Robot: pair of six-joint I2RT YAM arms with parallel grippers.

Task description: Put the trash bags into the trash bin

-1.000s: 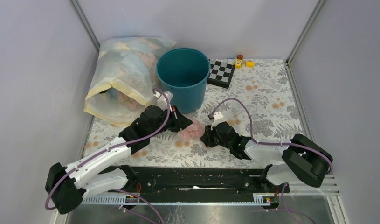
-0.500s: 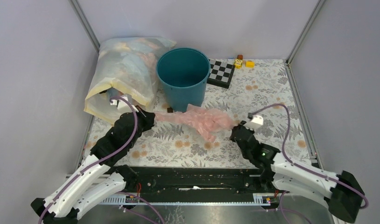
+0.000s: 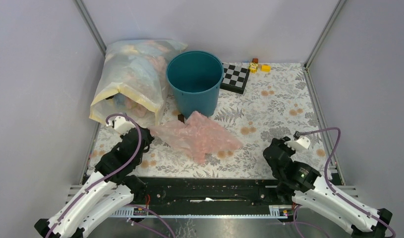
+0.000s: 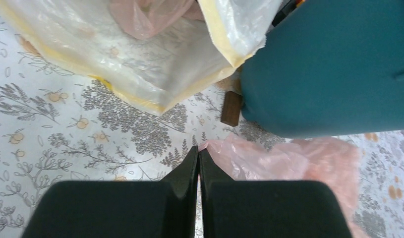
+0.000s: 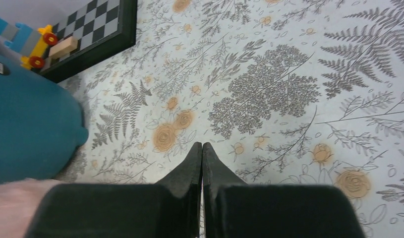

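The pale pink trash bag (image 3: 197, 136) hangs spread out from my left gripper over the floral table in front of the teal trash bin (image 3: 195, 82), which stands upright and looks empty. My left gripper (image 3: 144, 135) is shut at the bag's left corner. In the left wrist view the bag (image 4: 289, 158) runs right up to the closed tips of my left gripper (image 4: 199, 148), with the bin (image 4: 333, 64) above. My right gripper (image 3: 271, 151) is shut and empty, to the right of the bag and apart from it. The right wrist view shows only tablecloth under the right gripper (image 5: 202, 145).
A large clear yellowish-edged sack (image 3: 130, 82) stuffed with bags lies left of the bin. A small brown block (image 3: 180, 117) sits at the bin's foot. A checkerboard (image 3: 235, 77) and small toys (image 3: 257, 66) are at the back right. Frame posts and walls enclose the table.
Both arms pulled apart. The bag went from a crumpled wad to stretched, then left the right gripper and now hangs from the left one, shifted slightly left.
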